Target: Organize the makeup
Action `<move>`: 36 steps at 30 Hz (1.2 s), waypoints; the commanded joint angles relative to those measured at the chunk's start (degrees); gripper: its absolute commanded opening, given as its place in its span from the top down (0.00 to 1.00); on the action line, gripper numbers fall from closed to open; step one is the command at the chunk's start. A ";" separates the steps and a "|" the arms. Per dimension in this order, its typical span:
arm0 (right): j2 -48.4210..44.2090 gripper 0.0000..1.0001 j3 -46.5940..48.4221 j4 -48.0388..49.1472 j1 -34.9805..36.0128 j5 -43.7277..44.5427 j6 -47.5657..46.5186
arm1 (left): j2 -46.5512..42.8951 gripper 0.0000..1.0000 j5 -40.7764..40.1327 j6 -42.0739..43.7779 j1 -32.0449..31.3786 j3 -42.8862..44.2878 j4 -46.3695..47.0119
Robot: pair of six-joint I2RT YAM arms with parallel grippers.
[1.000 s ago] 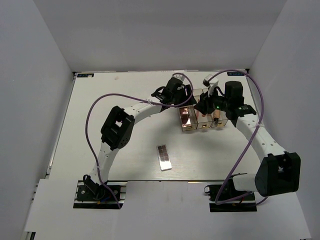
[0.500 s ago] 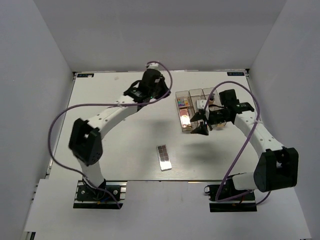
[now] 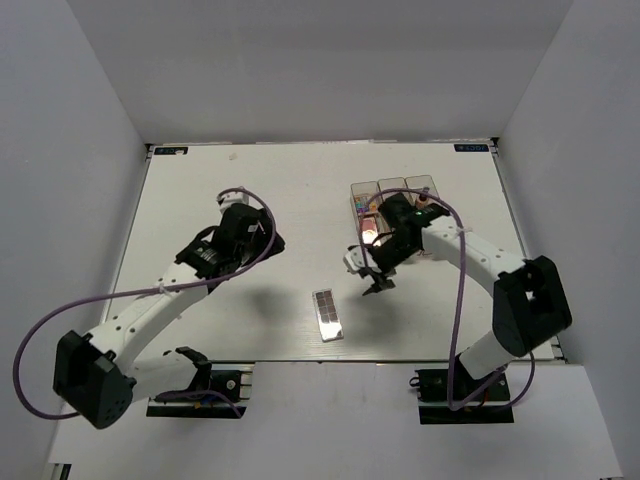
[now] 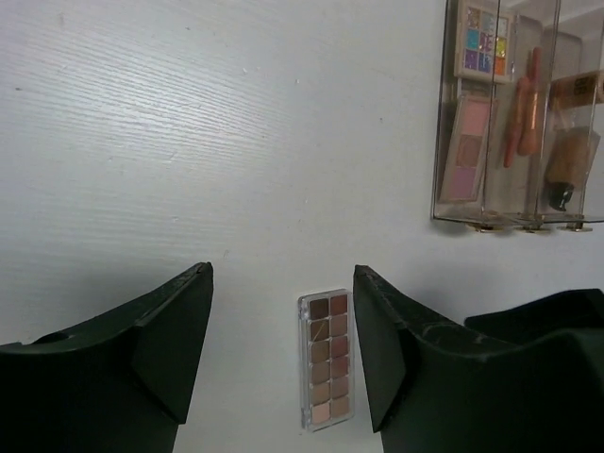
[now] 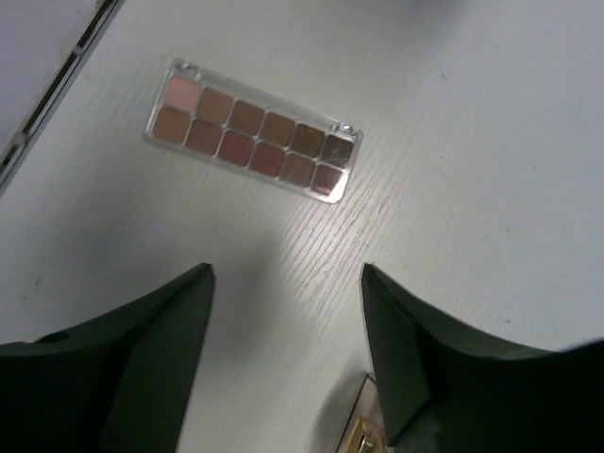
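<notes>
The lone palette (image 3: 328, 316) lies flat on the surface (image 3: 200, 180) at the lower middle of the top view. It is well apart from the three-compartment box (image 3: 395, 182), which stands up and to the right of it.

Seen from the left wrist, the box's left compartment holds a rear palette (image 4: 483, 40) towards the top of the frame and a front palette (image 4: 467, 146) below it. The middle compartment holds the brushes (image 4: 522, 109) and the right one a bottle (image 4: 569, 156). The right arm's fingers (image 5: 132, 368) hang over the surface between the box and the lone palette.
</notes>
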 commanded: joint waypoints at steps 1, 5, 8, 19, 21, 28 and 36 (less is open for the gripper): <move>3.71 0.35 6.16 5.26 5.34 3.05 22.34 | -4.75 0.29 -3.66 -2.95 0.36 -0.94 -3.23; 0.13 0.38 1.26 13.51 9.04 7.97 37.40 | -7.66 0.28 -4.81 -3.31 0.36 -2.87 -3.95; -3.04 0.40 -4.02 23.27 12.39 14.65 49.91 | -8.89 0.27 -5.07 -3.22 0.36 -3.40 -4.48; -4.63 0.12 -8.95 33.66 19.42 34.42 96.12 | -10.82 0.27 -2.61 -3.04 0.36 -5.51 -5.27; -3.40 0.11 -9.39 34.19 20.56 35.32 100.62 | -11.70 0.27 -2.52 -3.31 0.36 -6.30 -5.71; 6.08 0.11 -4.48 31.30 22.41 36.99 111.69 | -15.39 0.28 -3.40 -5.06 0.36 -7.97 -8.96; 10.32 0.11 -1.83 31.47 25.31 43.13 117.41 | -17.33 0.28 -2.96 -5.33 0.36 -9.64 -10.19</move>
